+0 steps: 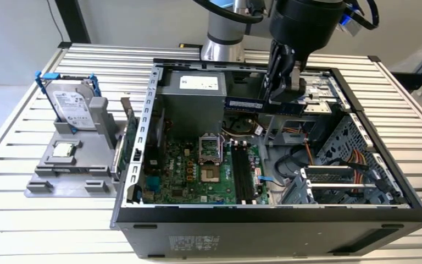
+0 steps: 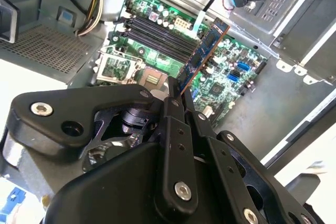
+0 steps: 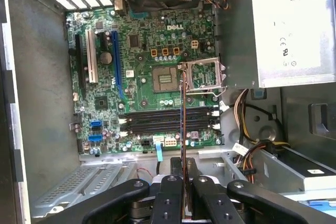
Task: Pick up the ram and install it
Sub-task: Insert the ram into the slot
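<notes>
Dark bluish-green with black chips, the long, thin ram stick (image 1: 248, 103) hung over the open grey metal computer case (image 1: 270, 213), pinched near its middle by your black two-fingered gripper (image 1: 284, 92). In the first wrist view it showed edge-on, clear of the green motherboard's black memory slots (image 3: 168, 121). You could have judged it light and stiff but fragile. It was best held by its bare board edges, away from chips and contacts, with a modest squeeze, since it might crack or slip.
</notes>
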`<state>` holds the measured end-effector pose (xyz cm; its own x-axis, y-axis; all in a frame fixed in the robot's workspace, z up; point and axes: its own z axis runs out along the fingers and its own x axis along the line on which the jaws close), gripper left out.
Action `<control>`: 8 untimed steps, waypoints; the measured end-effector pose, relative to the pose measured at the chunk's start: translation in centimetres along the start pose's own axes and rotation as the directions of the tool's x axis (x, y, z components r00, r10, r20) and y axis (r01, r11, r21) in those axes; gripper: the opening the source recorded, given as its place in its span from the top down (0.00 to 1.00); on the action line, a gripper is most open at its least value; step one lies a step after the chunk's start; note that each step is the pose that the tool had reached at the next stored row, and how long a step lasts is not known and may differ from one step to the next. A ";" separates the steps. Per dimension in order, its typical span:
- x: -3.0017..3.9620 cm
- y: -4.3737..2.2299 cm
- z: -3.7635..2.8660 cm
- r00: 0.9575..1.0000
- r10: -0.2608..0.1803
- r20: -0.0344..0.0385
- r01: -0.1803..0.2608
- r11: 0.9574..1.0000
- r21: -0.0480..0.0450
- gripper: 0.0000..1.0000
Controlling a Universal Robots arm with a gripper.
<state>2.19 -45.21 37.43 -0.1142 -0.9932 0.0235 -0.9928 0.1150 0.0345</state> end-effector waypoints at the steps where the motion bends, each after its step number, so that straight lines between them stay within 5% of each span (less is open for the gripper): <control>1: 0.00 0.00 0.00 1.000 0.004 0.000 -0.004 1.000 0.000 1.00; 8: 0.00 0.00 0.00 1.000 0.028 0.001 -0.028 1.000 -0.001 1.00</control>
<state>2.18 -45.21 37.44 -0.1416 -0.9896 0.0236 -0.9892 0.1424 0.0345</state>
